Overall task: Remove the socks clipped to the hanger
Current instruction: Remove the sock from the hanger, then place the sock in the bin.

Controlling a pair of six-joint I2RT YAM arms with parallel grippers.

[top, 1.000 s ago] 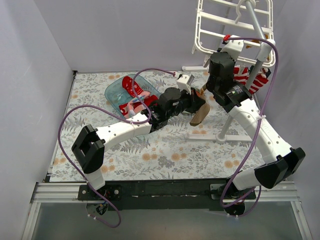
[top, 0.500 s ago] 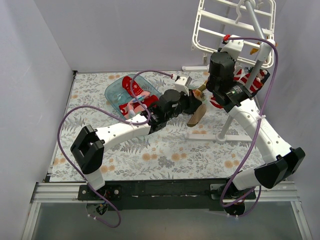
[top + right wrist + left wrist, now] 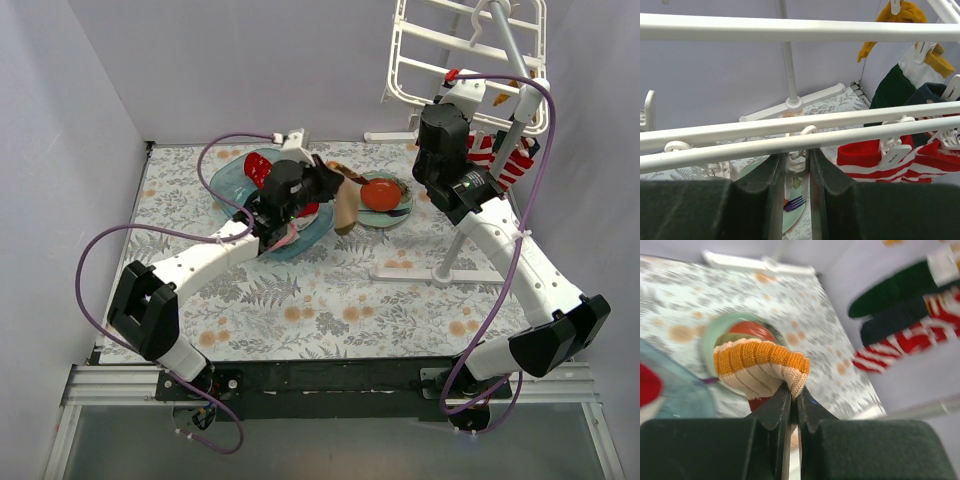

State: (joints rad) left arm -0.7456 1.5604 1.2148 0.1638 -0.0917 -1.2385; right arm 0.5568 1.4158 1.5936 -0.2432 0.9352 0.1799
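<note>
**Top view.** The left gripper (image 3: 335,188) is clamped on an orange-cuffed sock (image 3: 347,207). The sock hangs free of the table, between the blue tub (image 3: 228,185) and the green plate (image 3: 385,216). I judge it is off the hanger (image 3: 470,50) and held high so it can be dropped into the tub. The tub holds at least one red sock (image 3: 258,167) and something pale pink at its near rim. The arm hides the rest. The plate holds a red ball (image 3: 378,194) and no sock. A striped sock (image 3: 497,155) hangs from the hanger's lower edge.

**Left wrist view.** The fingers are pressed together on a fold just under the cuff, and the sock bulges above them, in front of the plate and ball. On the right, blurred, a dark green sock (image 3: 890,290) and a navy sock (image 3: 895,320) hang above the striped one.

**Right wrist view.** The right gripper (image 3: 791,162) is raised under the hanger bars, its jaws narrowly apart with a white clip (image 3: 789,176) between them — I cannot tell whether they are pinching it. I judge it is lined up to release a clip. To the right, still clipped, are a plain red sock (image 3: 860,152), the striped one, the green, the navy and a mustard sock (image 3: 900,12) — so the task is well short of done.
</note>
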